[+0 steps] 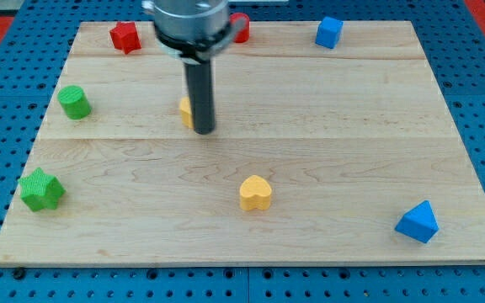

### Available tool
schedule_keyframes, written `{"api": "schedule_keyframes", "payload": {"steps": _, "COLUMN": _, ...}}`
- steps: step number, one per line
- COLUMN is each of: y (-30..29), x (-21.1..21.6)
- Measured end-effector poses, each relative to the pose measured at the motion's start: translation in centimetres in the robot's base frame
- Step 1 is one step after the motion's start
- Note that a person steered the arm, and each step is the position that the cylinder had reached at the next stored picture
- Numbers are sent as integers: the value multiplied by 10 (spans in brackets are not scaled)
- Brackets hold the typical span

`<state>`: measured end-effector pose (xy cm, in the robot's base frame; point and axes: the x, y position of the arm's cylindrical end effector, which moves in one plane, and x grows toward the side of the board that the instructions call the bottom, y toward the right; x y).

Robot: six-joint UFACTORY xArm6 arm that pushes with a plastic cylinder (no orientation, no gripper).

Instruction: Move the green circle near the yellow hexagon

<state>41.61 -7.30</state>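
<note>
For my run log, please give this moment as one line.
my tip: beside yellow hexagon, mostly hidden | green circle: view's left, apart, untouched | step: not done

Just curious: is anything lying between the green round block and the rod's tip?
Yes. In the camera view, the yellow hexagon separates the green circle from my tip.

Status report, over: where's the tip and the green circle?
My tip beside yellow hexagon, mostly hidden. Green circle far to view's left, untouched. Yellow hexagon between them.
</note>
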Motion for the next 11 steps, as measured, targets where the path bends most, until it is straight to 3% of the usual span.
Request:
{"api": "schedule_keyframes", "payload": {"steps": 1, "y": -67, "x": 14}}
{"api": "schedule_keyframes", "payload": {"steps": 2, "y": -166, "x": 2}}
{"api": "schedule_keyframes", "payload": {"steps": 4, "y": -231, "x": -16}}
{"api": "schedule_keyframes", "payload": {"steps": 5, "y": -156, "x": -29}}
{"api": "schedule_keyframes", "payload": {"steps": 6, "y": -166, "x": -31}}
{"api": "schedule_keyframes", "payload": {"steps": 7, "y": -195, "x": -67}}
{"api": "schedule_keyframes", "payload": {"steps": 10, "y": -101, "x": -60}}
{"api": "schedule_keyframes", "payload": {"steps": 11, "y": -139, "x": -91}}
